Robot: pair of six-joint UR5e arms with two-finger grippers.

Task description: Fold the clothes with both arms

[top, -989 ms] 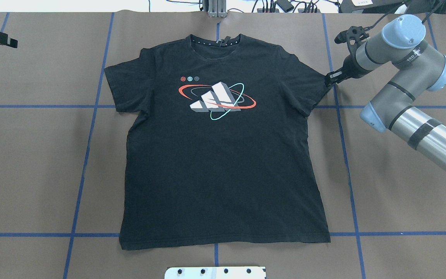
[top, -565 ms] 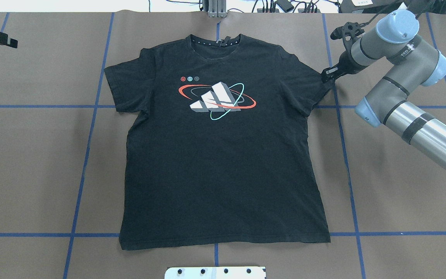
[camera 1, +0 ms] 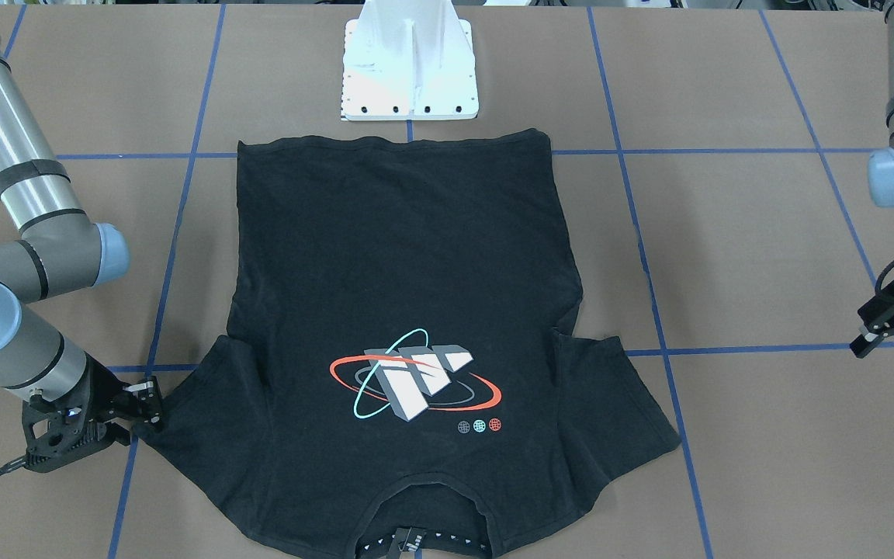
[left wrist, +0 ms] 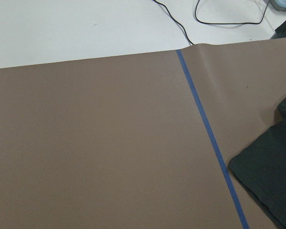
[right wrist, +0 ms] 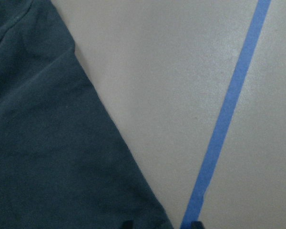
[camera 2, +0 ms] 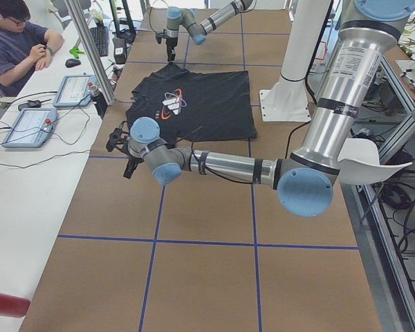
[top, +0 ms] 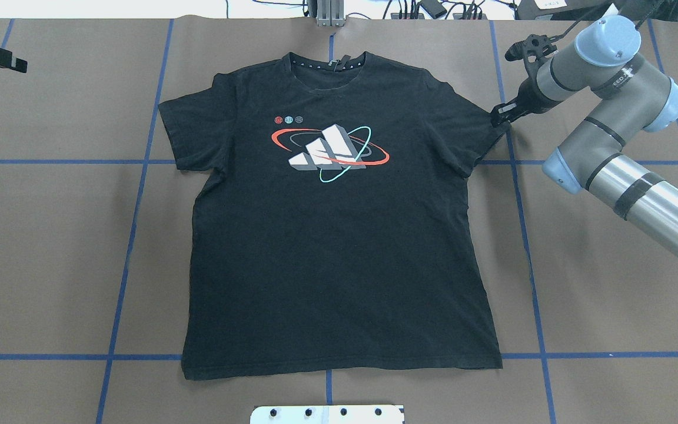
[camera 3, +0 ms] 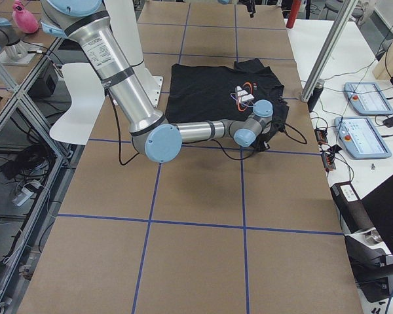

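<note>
The black T-shirt [top: 339,253] lies flat mid-surface [top: 50,265], logo up, its long axis running away from the robot: hem nearest the white base [top: 327,414], collar farthest. At the sleeve tip on the robot's right sits the right claw [top: 499,115], fingers apart. The left claw [camera 1: 863,341] hangs well clear of the other sleeve, its fingers wide apart.

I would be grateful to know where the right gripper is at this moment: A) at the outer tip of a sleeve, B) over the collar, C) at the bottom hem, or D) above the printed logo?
A: the right gripper is at the outer tip of one sleeve of the T-shirt, which lies flat on the table.
</note>
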